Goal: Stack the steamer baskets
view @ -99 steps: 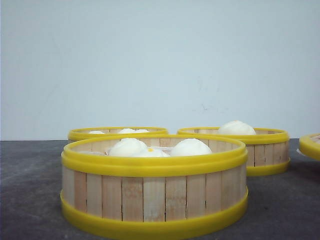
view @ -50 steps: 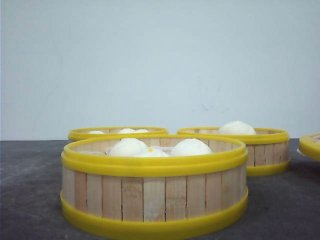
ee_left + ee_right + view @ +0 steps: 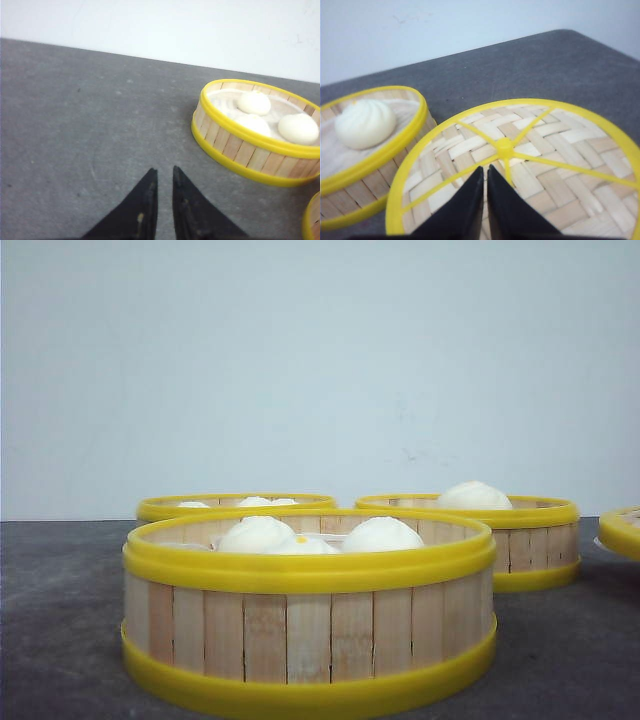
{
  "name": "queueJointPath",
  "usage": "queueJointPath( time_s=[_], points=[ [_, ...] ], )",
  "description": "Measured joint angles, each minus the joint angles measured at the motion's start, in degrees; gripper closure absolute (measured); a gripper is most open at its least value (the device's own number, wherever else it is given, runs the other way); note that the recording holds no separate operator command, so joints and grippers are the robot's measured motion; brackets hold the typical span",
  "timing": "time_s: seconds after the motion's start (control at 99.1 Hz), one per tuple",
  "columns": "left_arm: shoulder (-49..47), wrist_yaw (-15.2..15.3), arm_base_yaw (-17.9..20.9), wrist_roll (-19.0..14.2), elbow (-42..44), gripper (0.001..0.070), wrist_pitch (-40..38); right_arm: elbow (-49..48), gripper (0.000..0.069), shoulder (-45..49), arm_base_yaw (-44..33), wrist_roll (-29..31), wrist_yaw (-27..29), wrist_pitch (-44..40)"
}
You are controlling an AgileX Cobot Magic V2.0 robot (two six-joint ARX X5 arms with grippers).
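Note:
Three steamer baskets with pale slat walls and yellow rims stand on the dark table. The nearest basket (image 3: pixel 308 630) holds white buns; the other two are at the back left (image 3: pixel 236 506) and back right (image 3: pixel 520 540). My left gripper (image 3: pixel 164 171) hovers over bare table, shut to a narrow slit and holding nothing, with a basket of three buns (image 3: pixel 255 132) off to its side. My right gripper (image 3: pixel 485 169) is shut and empty just above a round woven lid with yellow spokes (image 3: pixel 545 150), beside a basket with one bun (image 3: pixel 370 145).
A yellow rim (image 3: pixel 622 532) shows at the right edge of the front view. Another yellow rim (image 3: pixel 312 220) sits in a corner of the left wrist view. A pale wall stands behind the table's far edge (image 3: pixel 100 49).

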State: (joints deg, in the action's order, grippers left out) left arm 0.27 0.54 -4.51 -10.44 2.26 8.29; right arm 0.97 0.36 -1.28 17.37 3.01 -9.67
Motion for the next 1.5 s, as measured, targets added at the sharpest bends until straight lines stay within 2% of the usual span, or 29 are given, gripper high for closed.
queueJointPath(
  time_s=[0.121,0.272,0.363,0.474,0.605,0.686,0.827,1.16,1.241,1.301,1.372,1.432,1.503],
  points=[
    [0.0,0.61,0.0,-3.93,0.0,0.0682,0.04,0.0,0.0682,0.0,0.0,2.23,0.0,0.02],
    [0.0,2.01,0.0,-7.34,0.0,0.0685,-0.02,0.0,0.0682,0.0,0.0,7.28,-0.07,0.02],
    [0.0,4.13,0.0,-10.78,0.0,0.0685,-0.04,0.0,0.0682,0.0,0.0,11.5,-0.33,0.02],
    [0.0,4.22,0.04,-15.12,0.0,0.0685,-0.46,0.33,0.0682,0.0,0.0,15.39,-1.42,-0.07],
    [0.46,4.2,0.04,-20.63,1.9,0.0685,0.28,4.74,0.0682,1.55,0.0,16.87,-1.49,-0.33],
    [2.43,4.22,0.04,-21.77,6.58,0.0685,0.11,9.57,0.0682,4.61,0.0,16.79,-1.51,0.04],
    [8.46,4.22,0.04,-19.96,16.55,0.0685,-0.63,19.1,0.0682,13.38,0.0,14.23,-1.92,-0.2],
    [26.77,4.07,0.04,-8.39,37.7,0.0683,7.23,47.52,0.0682,34.53,0.07,0.33,-8.55,-11.82],
    [29.99,3.89,0.04,-6.73,39.71,0.0641,7.8,50.6,0.0674,37.13,0.22,-1.84,-9.46,-14.34],
    [32.52,2.95,0.04,-6.05,40.13,0.0531,8.11,51.69,0.0598,38.53,0.87,-2.67,-9.49,-15.5],
    [35.63,0.48,0.02,-5.38,40.33,0.0399,8.57,51.84,0.0445,39.39,1.81,-3.13,-9.49,-15.61],
    [38.86,-1.86,-0.02,-4.94,40.89,0.0345,8.76,51.84,0.0345,39.93,2.6,-3.45,-9.49,-15.69],
    [42.8,-3.02,-0.39,-4.44,42.07,0.0322,9.07,51.84,0.0297,40.41,3.45,-3.67,-9.49,-15.1]
  ],
)
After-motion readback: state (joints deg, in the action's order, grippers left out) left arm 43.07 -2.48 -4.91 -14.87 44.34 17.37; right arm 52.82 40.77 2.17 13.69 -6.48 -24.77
